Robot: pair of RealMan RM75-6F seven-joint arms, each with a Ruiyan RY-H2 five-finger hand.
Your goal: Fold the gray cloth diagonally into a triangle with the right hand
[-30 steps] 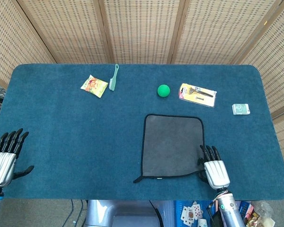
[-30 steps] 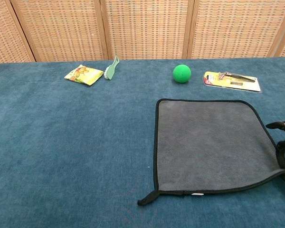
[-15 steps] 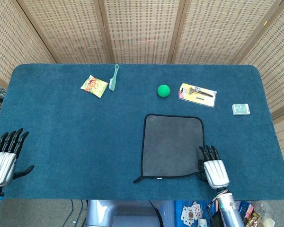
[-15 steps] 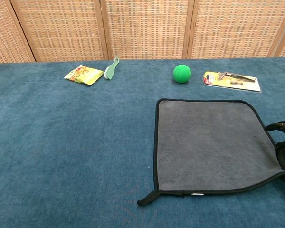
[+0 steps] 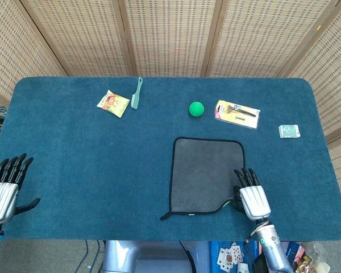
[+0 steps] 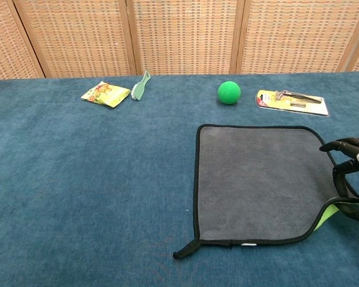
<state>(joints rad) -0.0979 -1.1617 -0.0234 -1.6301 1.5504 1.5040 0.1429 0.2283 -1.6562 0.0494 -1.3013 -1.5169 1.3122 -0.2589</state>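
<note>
The gray cloth (image 5: 207,174) lies flat on the table (image 5: 74,153), near its near edge, right of centre. The right hand (image 5: 251,196) grips the cloth's near right corner, peeling it up so a green underside shows, probably to carry it toward the far left corner. The left hand (image 5: 4,187) rests idle, fingers spread, holding nothing, at the near left.

The head view looks steeply down from above the near edge, taking in the whole blue counter (image 5: 102,165) out to the wicker screen (image 5: 170,34) at 12 o'clock. The chest view sits lower and closer, looking down at a slant toward that screen. Both share the gray cloth (image 5: 207,173), the green ball (image 5: 196,108) and the right hand (image 5: 251,196), which the chest view crops at 3 o'clock.
</note>
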